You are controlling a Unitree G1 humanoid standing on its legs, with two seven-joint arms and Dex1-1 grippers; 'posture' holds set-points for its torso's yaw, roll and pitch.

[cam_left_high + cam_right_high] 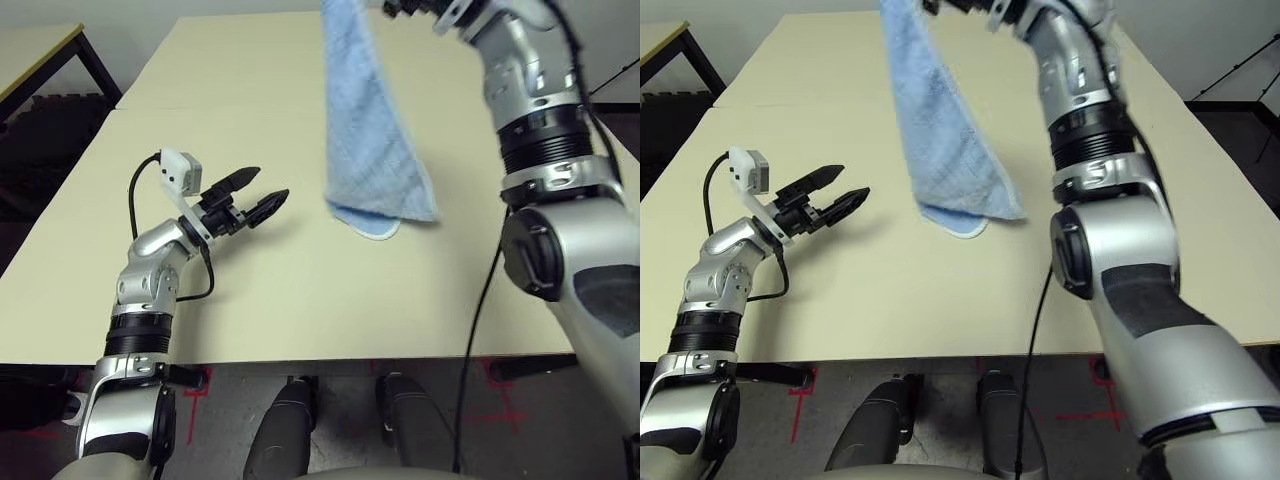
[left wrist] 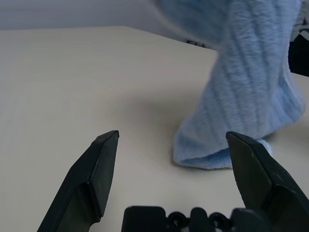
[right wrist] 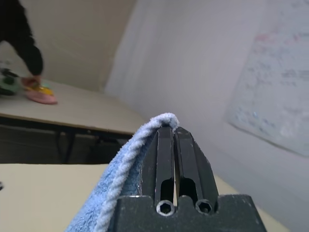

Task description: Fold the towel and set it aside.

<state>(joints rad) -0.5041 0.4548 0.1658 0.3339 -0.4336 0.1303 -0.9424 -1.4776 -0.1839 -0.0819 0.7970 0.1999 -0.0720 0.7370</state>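
Note:
The light-blue towel [image 1: 372, 130] hangs in a long drape from my raised right gripper [image 3: 172, 130], which is shut on its white-edged top corner. Its lower end [image 1: 375, 222] rests on the cream table [image 1: 300, 300] near the middle. My left gripper [image 1: 258, 195] hovers low over the table to the left of the towel's lower end, open with nothing between its fingers. In the left wrist view the towel's bottom fold [image 2: 212, 154] lies ahead between the spread fingertips [image 2: 108, 145], a short way off.
A second table [image 1: 40, 50] stands at the far left behind a dark gap. In the right wrist view a person's dark sleeve [image 3: 24, 43] reaches over a distant table with pink and green items [image 3: 41, 94]. A whiteboard [image 3: 275, 96] hangs on the wall.

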